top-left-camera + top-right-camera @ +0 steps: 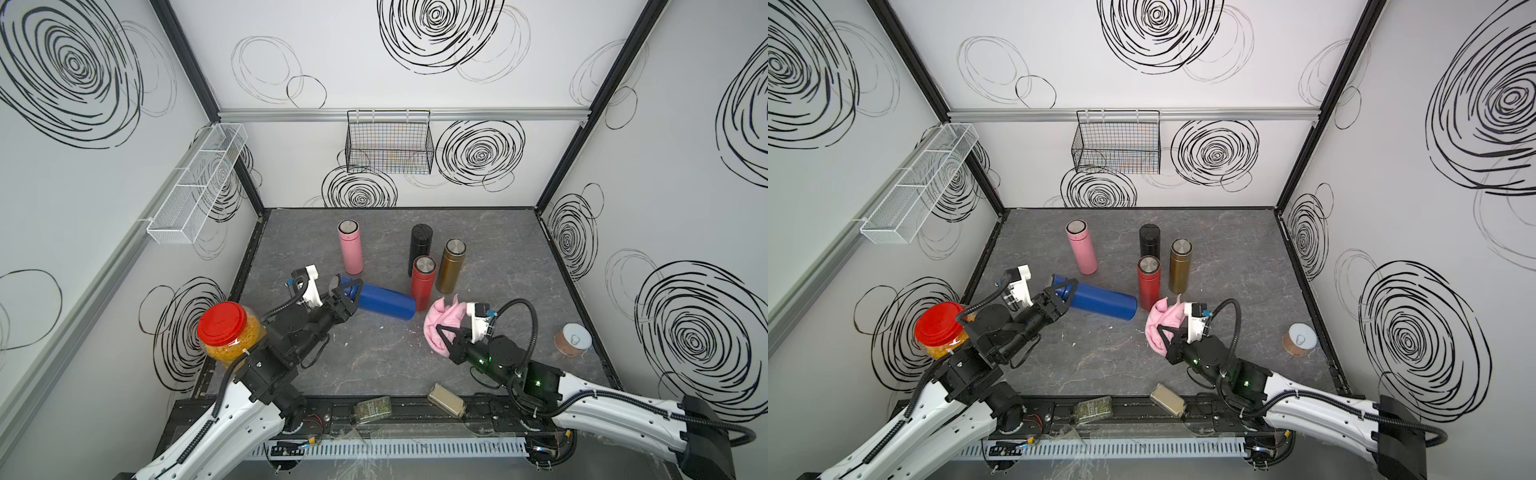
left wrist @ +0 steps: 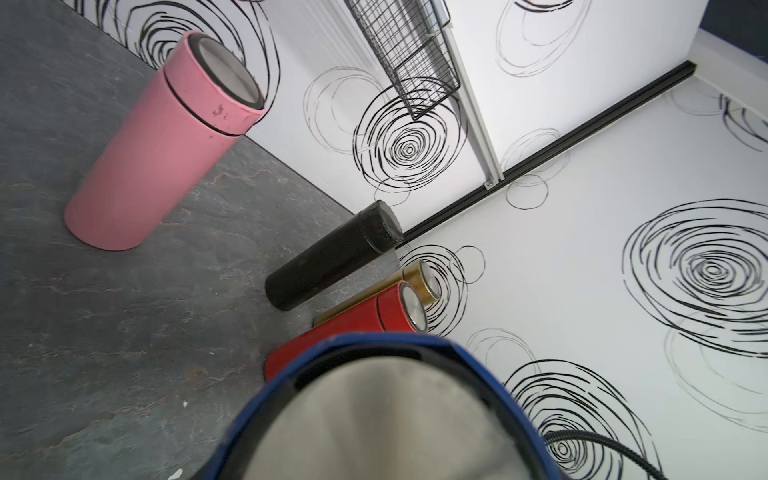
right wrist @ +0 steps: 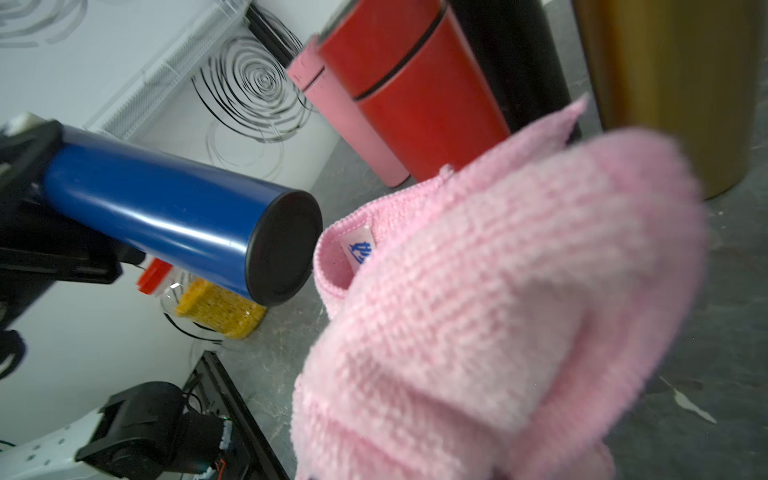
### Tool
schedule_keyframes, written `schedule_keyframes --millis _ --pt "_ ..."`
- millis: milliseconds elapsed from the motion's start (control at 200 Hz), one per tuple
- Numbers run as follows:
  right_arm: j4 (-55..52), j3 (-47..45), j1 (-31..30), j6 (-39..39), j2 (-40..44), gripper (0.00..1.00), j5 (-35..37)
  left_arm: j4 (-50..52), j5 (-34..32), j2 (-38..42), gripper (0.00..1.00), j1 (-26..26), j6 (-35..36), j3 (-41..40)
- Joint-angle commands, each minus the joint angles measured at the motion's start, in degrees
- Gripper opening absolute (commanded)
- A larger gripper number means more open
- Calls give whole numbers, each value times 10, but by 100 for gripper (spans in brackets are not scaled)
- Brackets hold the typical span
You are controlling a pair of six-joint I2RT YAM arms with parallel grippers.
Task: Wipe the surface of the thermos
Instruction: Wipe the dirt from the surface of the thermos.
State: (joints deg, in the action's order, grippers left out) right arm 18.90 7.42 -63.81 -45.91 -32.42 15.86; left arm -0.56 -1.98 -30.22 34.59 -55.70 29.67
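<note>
Nearest things: a small glass jar [image 1: 372, 409] with green content and a flat tin [image 1: 446, 399] lie on the front rail, close to the camera
Left gripper [image 1: 351, 291]: closed on the cap end of the blue thermos [image 1: 386, 302], which it holds lying nearly flat, black base toward the middle; the right wrist view suggests the base is off the table
Right gripper [image 1: 441, 334]: closed on a bunched pink cloth [image 1: 442, 322], just beside the thermos base, not touching it
How to wipe well: I think the cloth should go along the blue wall in long strokes, with the left arm keeping the thermos steady, and away from the red bottle [image 1: 423, 282] close by
Surface: dark grey table [image 1: 374, 357] with marble veins and some small white spots
Room: white walls with black spirals, a black wire basket [image 1: 388, 143] on the back wall, a white mesh shelf [image 1: 195, 187] on the side wall
</note>
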Motion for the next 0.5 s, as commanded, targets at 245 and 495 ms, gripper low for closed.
schedule_keyframes --millis 245,495 --pt "94 23 47 16 23 0 -132 -184 78 -2 0 -5 -49 -22" --pt "184 58 46 17 -113 0 -212 -201 79 3 0 -5 -55 -29"
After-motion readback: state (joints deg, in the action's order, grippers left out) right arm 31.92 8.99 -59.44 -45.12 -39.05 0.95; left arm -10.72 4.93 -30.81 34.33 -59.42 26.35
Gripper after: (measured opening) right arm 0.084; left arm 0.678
